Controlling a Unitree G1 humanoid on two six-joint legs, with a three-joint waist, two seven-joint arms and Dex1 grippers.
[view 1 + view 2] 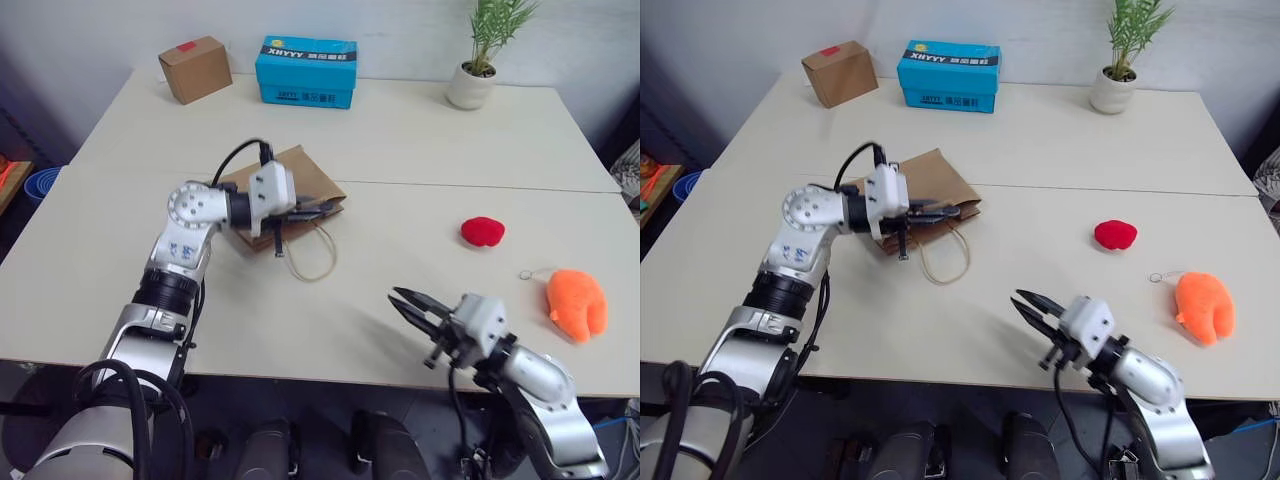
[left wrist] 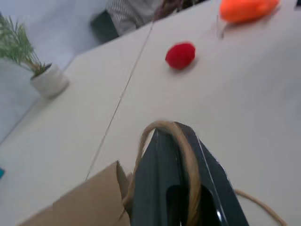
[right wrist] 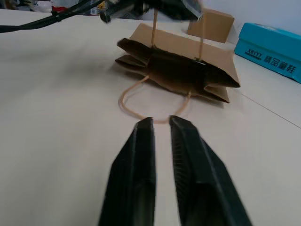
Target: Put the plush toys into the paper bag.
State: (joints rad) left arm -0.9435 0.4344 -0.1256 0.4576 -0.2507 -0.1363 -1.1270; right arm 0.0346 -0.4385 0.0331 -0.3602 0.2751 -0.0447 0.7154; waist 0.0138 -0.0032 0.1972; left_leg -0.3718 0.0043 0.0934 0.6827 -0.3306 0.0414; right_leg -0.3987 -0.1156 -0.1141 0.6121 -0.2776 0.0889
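Note:
The brown paper bag [image 1: 300, 180] lies on its side mid-table, its mouth facing my right gripper. My left gripper [image 1: 318, 208] is shut on the bag's upper handle [image 2: 188, 155], holding the top side up so the mouth [image 3: 178, 70] gapes open. The lower handle [image 3: 136, 101] lies looped on the table. My right gripper [image 3: 160, 123] is nearly shut with nothing in it, hovering just short of that loop. A small red plush toy [image 1: 482, 231] sits to the right. The orange plush toy [image 1: 577, 303] with its key ring [image 1: 526, 274] lies near the right front edge.
A cardboard box [image 1: 195, 68] with a red sticker, a blue box [image 1: 306, 72] and a potted plant [image 1: 473, 80] stand along the far edge. A seam [image 1: 480, 187] runs across the table under the bag and behind the toys.

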